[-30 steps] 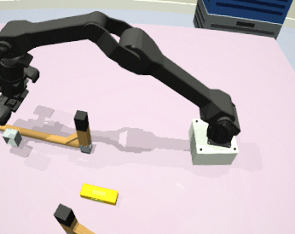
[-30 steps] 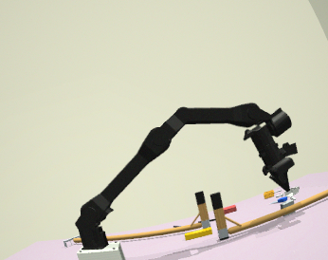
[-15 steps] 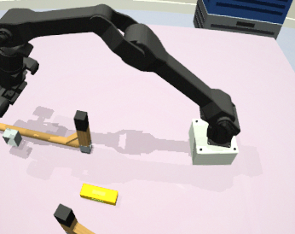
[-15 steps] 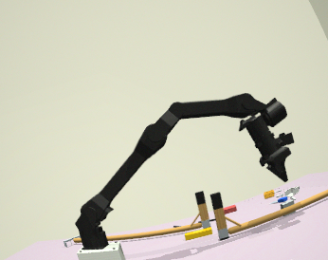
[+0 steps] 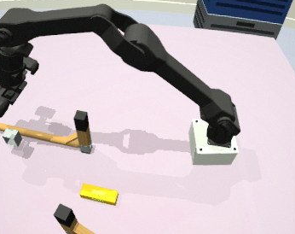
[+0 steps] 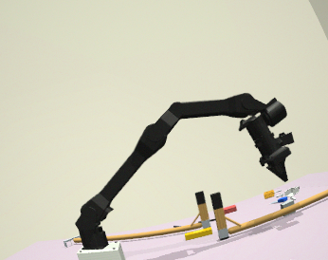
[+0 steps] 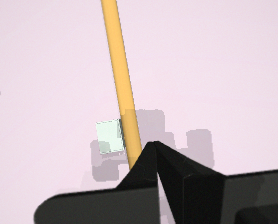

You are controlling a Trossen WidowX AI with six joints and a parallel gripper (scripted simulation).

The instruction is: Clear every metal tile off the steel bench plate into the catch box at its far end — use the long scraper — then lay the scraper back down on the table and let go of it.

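Note:
A long wooden rod [image 5: 30,131] [image 6: 318,198] [image 7: 120,65] lies along the table. At one end stands an upright wooden post [image 5: 83,132] [image 6: 220,218] with a black top. A small pale block [image 5: 12,137] [image 7: 109,136] is beside the rod. My gripper [image 6: 285,178] [image 7: 155,144] is shut, with nothing between its fingertips. It hangs above the table, pointing down, with the rod beneath it in the wrist view. A second rod [image 6: 147,232] with its own post [image 6: 202,211] lies apart. I cannot make out the tiles, steel plate or catch box, or which rod is the scraper.
A yellow block [image 5: 99,194] [image 6: 198,233] lies between the posts. A red block [image 6: 230,210], an orange block [image 6: 268,195] and a small blue piece [image 6: 282,199] show in the exterior view. A blue crate [image 5: 247,4] sits on a grey one behind the table.

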